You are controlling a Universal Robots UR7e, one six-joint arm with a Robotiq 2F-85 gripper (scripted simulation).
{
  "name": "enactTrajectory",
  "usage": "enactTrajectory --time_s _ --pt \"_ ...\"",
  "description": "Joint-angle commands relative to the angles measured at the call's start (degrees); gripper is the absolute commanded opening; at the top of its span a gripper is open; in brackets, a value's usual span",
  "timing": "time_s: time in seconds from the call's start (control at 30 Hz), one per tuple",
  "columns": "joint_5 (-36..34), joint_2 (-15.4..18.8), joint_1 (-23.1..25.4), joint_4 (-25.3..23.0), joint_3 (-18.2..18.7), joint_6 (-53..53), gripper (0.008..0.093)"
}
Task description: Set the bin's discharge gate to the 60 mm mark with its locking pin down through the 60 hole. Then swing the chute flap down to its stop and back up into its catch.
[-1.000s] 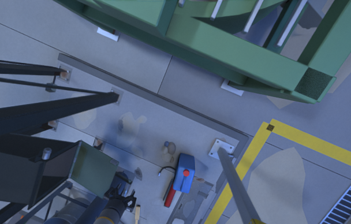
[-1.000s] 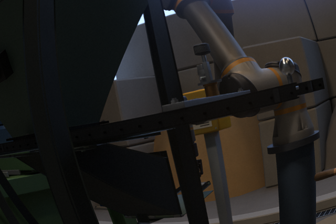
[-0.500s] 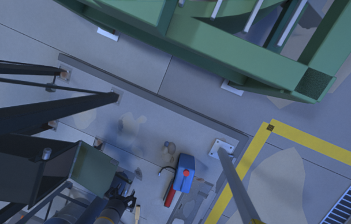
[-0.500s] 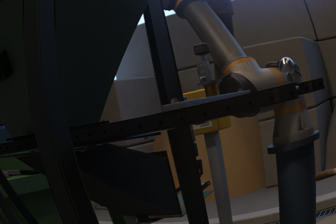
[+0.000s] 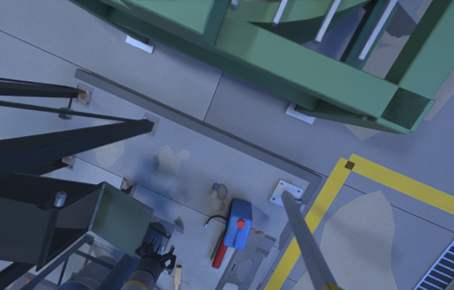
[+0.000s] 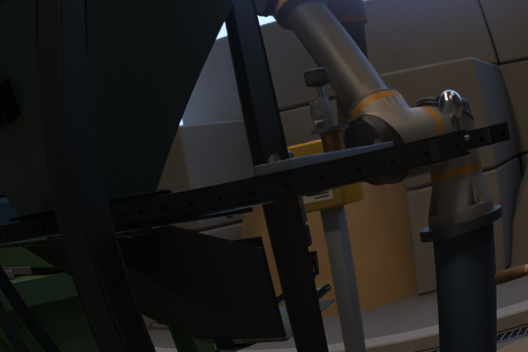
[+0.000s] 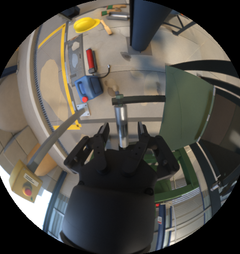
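The chute flap's silver cylindrical handle [image 7: 120, 125] sticks out on a dark arm from the green flap [image 7: 187, 106] and lies between the fingers of my gripper [image 7: 122, 132], which is open and holds nothing. From the side camera my gripper [image 5: 156, 254] sits low beside the green flap [image 5: 122, 220]. In the second side camera the gate bar [image 6: 298, 178] with its row of holes runs across, ending in a ball knob [image 6: 450, 103]. The locking pin [image 6: 319, 101] with its knurled head stands upright on the plate above the bar.
Behind stands the dark bin [image 6: 128, 84] on its frame legs. On the floor lie a blue canister [image 5: 239, 228], a red tool [image 5: 220, 254] and a grey plate. A grey post [image 5: 305, 239] with a yellow stop box [image 7: 24, 181] rises nearby, and a green machine frame [image 5: 286, 56] stands beyond.
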Motion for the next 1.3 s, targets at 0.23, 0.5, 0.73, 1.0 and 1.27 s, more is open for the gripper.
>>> enactTrajectory --time_s 0.23,0.5,0.73,1.0,1.27 --pt "0.0 0.0 0.0 0.0 0.0 0.0 0.0485" --pt "0.0 0.0 0.0 0.0 0.0 0.0 0.0325" --pt "0.0 0.0 0.0 0.0 0.0 0.0 0.0185" --pt "0.0 0.0 0.0 0.0 0.0 0.0 0.0080" --pt "0.0 0.0 0.0 0.0 0.0 0.0 0.0080"
